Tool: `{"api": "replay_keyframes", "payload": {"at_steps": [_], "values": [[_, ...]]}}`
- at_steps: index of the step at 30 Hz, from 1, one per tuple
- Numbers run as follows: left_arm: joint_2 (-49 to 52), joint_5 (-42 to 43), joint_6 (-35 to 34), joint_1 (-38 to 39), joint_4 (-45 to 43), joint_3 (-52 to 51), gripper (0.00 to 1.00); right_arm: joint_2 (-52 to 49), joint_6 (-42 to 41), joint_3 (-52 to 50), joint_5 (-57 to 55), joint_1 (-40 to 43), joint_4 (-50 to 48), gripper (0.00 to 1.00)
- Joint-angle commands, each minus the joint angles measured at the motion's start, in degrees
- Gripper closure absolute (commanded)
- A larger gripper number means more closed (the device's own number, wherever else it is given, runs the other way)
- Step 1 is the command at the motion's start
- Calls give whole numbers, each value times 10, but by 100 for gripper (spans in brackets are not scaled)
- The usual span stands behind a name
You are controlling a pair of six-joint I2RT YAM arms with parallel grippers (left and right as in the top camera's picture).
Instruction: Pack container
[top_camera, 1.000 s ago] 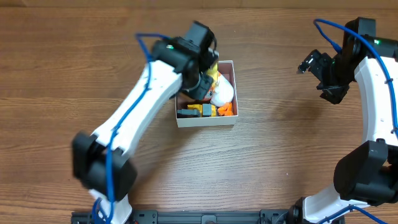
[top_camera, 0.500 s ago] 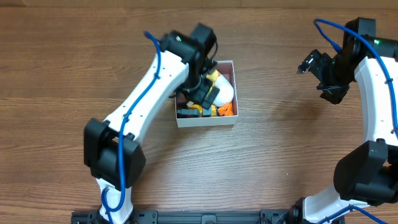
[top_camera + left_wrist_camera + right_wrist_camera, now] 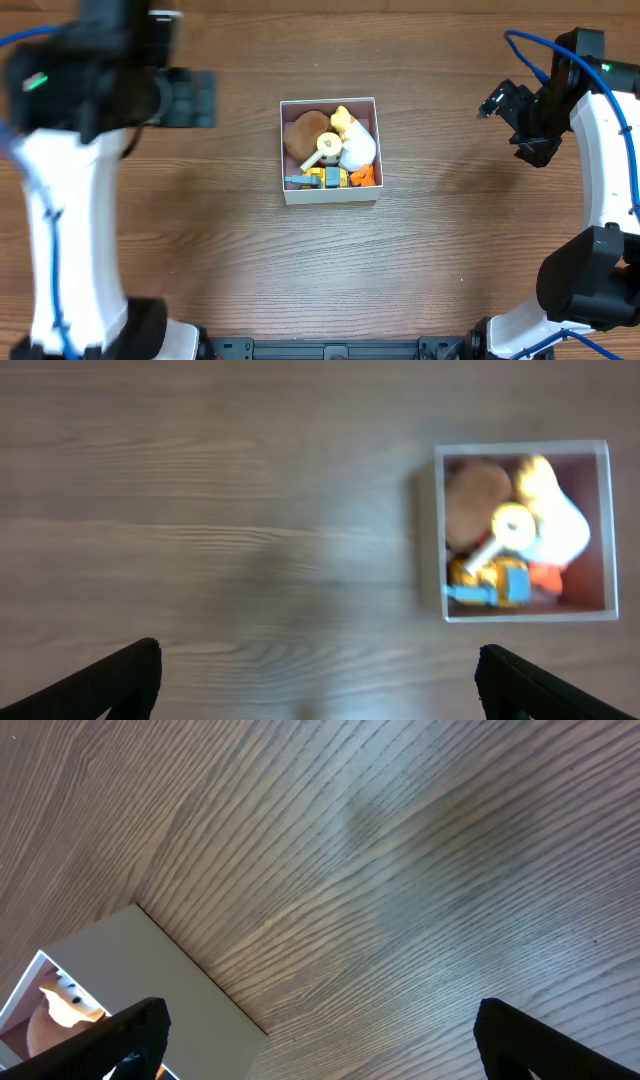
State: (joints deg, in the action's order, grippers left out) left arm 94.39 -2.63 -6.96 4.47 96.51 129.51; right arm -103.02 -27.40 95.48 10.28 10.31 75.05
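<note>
While both arms hover well apart from it, the container (image 3: 330, 198) sits centrally on the table (image 3: 450, 260), full of toys (image 3: 340, 150). The left gripper (image 3: 315, 665) and right gripper (image 3: 320, 1025) are spread wide and empty. No loose toys show, so packing looks finished.

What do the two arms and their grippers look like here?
The left arm and right arm match: white tubular links joined by bulky black joint housings, a thin blue cable along each, a small green light on the upper housing. The left fingers and right fingers are plain black. No lettering is legible.
</note>
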Motion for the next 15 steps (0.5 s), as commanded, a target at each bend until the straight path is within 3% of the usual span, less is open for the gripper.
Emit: {"api": "replay_keyframes", "payload": {"at_steps": [1,9,15], "values": [[-51,-10,-7,-50,3,11,0,7,-3,9,3,0,-2,0],[-66,-9,-8,-75,3,11,0,18,-3,9,3,-5,-4,0],[-65,-9,-8,-75,3,11,0,102,-3,9,3,-63,-4,0]]}}
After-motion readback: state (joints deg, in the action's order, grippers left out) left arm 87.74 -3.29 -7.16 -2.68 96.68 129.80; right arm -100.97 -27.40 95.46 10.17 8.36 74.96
